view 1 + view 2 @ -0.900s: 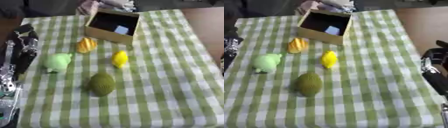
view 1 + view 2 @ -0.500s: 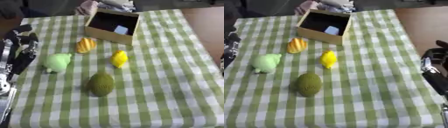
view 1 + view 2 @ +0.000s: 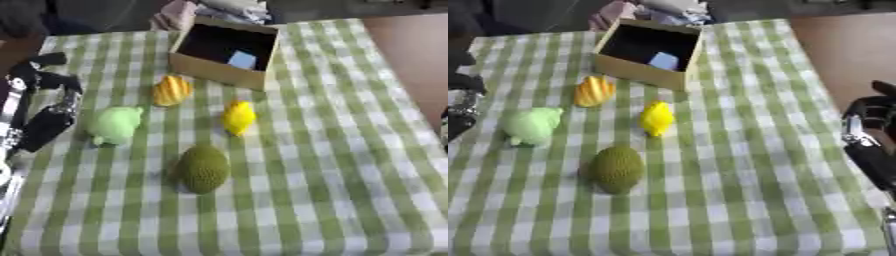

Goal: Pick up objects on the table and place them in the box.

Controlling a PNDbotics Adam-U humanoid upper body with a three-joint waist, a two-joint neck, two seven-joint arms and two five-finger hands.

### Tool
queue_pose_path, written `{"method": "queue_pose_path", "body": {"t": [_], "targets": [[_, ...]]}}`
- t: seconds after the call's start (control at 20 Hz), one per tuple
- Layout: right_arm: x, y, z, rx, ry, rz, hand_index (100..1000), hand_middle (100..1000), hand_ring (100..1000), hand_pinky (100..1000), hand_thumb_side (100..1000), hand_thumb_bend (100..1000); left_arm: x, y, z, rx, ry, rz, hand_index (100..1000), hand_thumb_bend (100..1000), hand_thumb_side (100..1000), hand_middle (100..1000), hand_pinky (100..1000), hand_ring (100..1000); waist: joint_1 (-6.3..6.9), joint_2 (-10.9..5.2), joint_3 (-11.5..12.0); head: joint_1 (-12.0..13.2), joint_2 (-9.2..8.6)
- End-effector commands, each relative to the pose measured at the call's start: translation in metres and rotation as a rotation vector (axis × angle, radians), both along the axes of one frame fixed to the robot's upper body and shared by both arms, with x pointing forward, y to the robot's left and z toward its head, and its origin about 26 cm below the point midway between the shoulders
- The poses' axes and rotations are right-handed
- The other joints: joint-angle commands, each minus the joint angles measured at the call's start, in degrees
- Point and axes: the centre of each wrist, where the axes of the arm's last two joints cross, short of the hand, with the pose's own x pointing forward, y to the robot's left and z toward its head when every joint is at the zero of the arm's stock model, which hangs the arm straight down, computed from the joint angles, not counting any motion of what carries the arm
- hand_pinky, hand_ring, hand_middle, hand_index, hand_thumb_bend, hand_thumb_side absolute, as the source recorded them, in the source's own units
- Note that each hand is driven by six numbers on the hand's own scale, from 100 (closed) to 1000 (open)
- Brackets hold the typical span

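Left hand (image 3: 48,95) at table's left edge: fingers curled, holding nothing, just beside light green fruit (image 3: 115,125), not touching. Right hand (image 3: 870,112) shows mainly in right eye view, off cloth's right edge; finger state unclear. Orange-brown croissant (image 3: 172,90), yellow fruit (image 3: 238,116), dark green fruit (image 3: 203,169) on checked cloth (image 3: 332,150). Cardboard box (image 3: 219,71) at far end holds pale blue piece (image 3: 242,60). No readable writing.

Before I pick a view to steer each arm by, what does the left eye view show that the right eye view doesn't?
Only the left eye view shows the left hand in full, beside the light green toy. Only the right eye view shows more than a sliver of the right hand, off the table's right edge. Both show the box holding a blue item, plus the orange, yellow and dark green toys.
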Motion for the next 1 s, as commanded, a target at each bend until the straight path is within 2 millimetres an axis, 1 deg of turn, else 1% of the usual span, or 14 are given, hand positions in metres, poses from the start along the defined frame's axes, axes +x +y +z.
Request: {"method": "queue_pose_path", "body": {"t": [0.05,0.2,0.25,0.3,0.35,0.6,0.65,0.8,1.0], "targets": [[0.0,-0.003,0.005,-0.023,-0.012,0.0,851,637,655,623,429,100,-0.002,0.01,0.02,0.212,0.078,-0.001,866,250,414,784,768,726,-0.15,-0.82,-0.07,-0.27,0.26],[0.0,-0.003,0.005,-0.027,-0.011,0.004,851,637,655,623,428,100,0.0,0.013,0.033,0.357,0.171,-0.017,868,307,389,787,772,735,-0.11,-0.88,-0.28,-0.33,0.26],[0.0,-0.003,0.005,-0.029,-0.011,0.005,851,637,655,623,428,100,0.001,0.014,0.038,0.406,0.201,-0.029,870,362,395,790,776,743,-0.1,-0.91,-0.39,-0.27,0.26],[0.0,-0.003,0.005,-0.03,-0.01,0.007,851,637,655,623,428,100,0.002,0.014,0.042,0.448,0.229,-0.038,870,367,397,791,777,744,-0.1,-0.95,-0.48,-0.22,0.26],[0.0,-0.003,0.005,-0.031,-0.009,0.008,851,637,655,623,428,100,0.003,0.013,0.046,0.489,0.257,-0.05,872,398,395,794,780,749,-0.09,-0.99,-0.58,-0.2,0.26],[0.0,-0.003,0.004,-0.034,-0.004,0.016,851,637,655,623,428,100,0.011,0.009,0.063,0.642,0.408,-0.125,878,488,396,808,790,768,-0.05,-1.29,-1.11,-0.1,0.26],[0.0,-0.003,0.004,-0.034,-0.003,0.018,851,637,656,623,428,100,0.014,0.011,0.065,0.666,0.442,-0.129,878,511,391,810,791,771,-0.05,-1.35,-1.23,-0.07,0.26],[0.0,-0.002,0.004,-0.035,0.0,0.022,851,637,656,623,427,100,0.026,0.018,0.066,0.712,0.517,-0.125,878,532,383,811,793,775,-0.11,-1.44,-1.54,0.02,0.26],[0.0,-0.002,0.003,-0.035,0.003,0.026,851,637,656,623,426,100,0.04,0.025,0.063,0.739,0.562,-0.119,878,556,385,813,794,779,-0.25,-1.45,-1.8,0.21,0.26]]}}
